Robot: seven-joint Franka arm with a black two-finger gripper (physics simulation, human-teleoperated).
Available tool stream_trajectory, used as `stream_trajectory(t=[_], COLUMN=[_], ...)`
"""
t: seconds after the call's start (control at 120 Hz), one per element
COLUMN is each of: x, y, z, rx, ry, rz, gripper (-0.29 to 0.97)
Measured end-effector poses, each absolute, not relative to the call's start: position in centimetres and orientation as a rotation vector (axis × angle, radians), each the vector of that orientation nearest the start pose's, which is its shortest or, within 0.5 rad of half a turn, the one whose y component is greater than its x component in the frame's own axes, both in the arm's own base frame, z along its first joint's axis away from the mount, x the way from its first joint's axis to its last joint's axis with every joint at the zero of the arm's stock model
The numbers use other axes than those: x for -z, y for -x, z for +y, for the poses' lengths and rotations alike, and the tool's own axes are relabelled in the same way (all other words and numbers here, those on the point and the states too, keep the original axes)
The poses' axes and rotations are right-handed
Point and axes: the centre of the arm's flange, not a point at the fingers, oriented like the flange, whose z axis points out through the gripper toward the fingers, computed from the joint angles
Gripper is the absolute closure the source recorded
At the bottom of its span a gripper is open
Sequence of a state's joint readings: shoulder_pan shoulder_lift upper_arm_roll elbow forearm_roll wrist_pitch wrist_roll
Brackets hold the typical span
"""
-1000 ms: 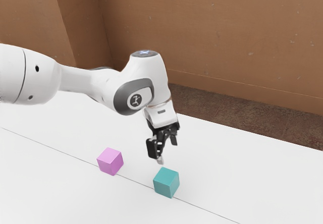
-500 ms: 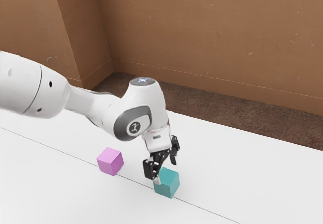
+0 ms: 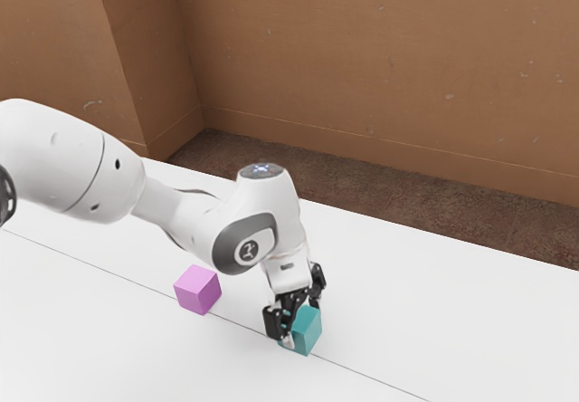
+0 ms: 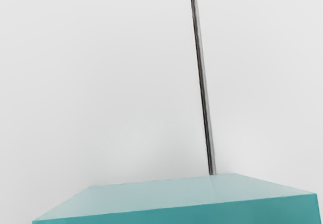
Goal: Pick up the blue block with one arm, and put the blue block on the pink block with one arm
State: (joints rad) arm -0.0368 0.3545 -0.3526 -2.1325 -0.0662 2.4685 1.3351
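Observation:
The blue block is a teal cube on the white table, to the exterior view's right of the pink block. My gripper has come down over the blue block. Its black fingers stand apart on either side of the cube, and I see no squeeze on it, so it is open. In the wrist view the blue block's top lies just under my hand. The pink block stands free, about a block's width or more from the gripper.
A thin dark seam runs across the white table and passes under the blue block; it shows as the seam line in the wrist view. Brown walls and floor lie beyond the table's far edge.
My arm has dropped steadily: the gripper went from hovering above the blue block to straddling it at table height. Neither block has moved.

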Motion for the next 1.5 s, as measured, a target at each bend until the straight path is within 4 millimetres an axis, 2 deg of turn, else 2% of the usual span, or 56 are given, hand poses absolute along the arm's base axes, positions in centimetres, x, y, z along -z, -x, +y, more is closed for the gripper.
stream_trajectory(t=[0.058, 0.142, 0.2, 0.242, 0.283, 0.35, 0.392, 0.592, 0.783, 1.025, 1.108, 1.158, 1.208, 1.342, 1.392, 1.5], x=[-24.9, -25.0, -25.9, -27.5, -29.9, -34.2, -36.1, -39.9, -39.6, -35.9, -35.4, -35.4, -35.3, -34.5, -34.3, -34.1], y=[-53.2, -53.3, -53.5, -53.6, -53.7, -53.6, -53.5, -53.2, -52.5, -52.7, -52.7, -52.8, -52.9, -53.5, -53.7, -54.0], z=[-21.6, -21.6, -21.6, -21.6, -21.5, -21.0, -20.5, -15.0, -8.1, 1.9, 4.3, 4.5, 3.8, -1.0, -2.2, -2.0], rx=[0.126, 0.135, 0.156, 0.182, 0.215, 0.26, 0.271, 0.211, 0.118, 0.0, -0.003, 0.003, 0.011, 0.024, 0.03, 0.041], ry=[2.226, 2.226, 2.214, 2.197, 2.173, 2.14, 2.133, 2.21, 2.312, 2.433, 2.443, 2.425, 2.389, 2.248, 2.206, 2.181], rz=[2.412, 2.407, 2.397, 2.384, 2.365, 2.327, 2.306, 2.195, 2.111, 2.035, 2.019, 2.034, 2.068, 2.214, 2.252, 2.27], gripper=[0.07, 0.27, 0.36, 0.41, 0.45, 0.45, 0.44, 0.42, 0.42, 0.42, 0.42, 0.42, 0.42, 0.42, 0.41, 0.41])
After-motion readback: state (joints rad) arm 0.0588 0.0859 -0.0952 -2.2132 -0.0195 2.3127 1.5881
